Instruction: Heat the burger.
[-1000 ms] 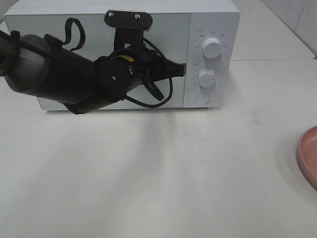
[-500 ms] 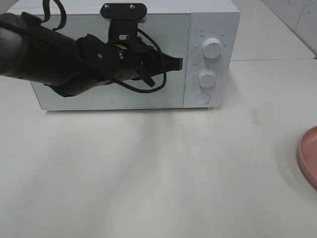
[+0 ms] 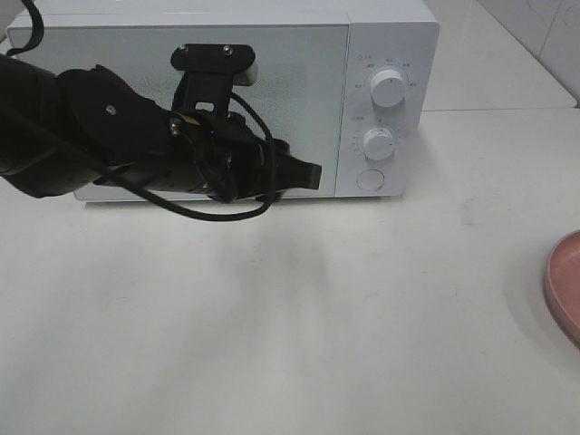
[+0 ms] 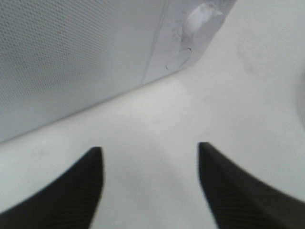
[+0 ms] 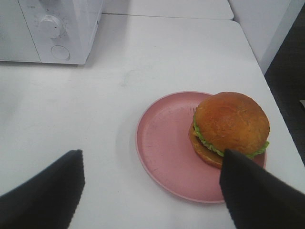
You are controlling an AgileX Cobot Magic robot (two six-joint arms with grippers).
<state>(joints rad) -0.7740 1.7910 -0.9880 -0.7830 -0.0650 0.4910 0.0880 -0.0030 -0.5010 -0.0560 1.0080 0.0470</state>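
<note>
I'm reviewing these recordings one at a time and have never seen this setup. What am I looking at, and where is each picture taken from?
It is a two-armed robot at a white table. One picture comes from a camera mounted high; the other two come from cameras on each wrist. In the high view, the black left arm reaches in front of a closed white microwave, its left hand open and empty. The right wrist view shows the right hand, also open and empty, above a burger sitting on a pink plate. Nothing is held.

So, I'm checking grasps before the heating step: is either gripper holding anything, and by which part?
Nothing is held. The left gripper is open over bare table, and the right gripper is open above the burger.
</note>
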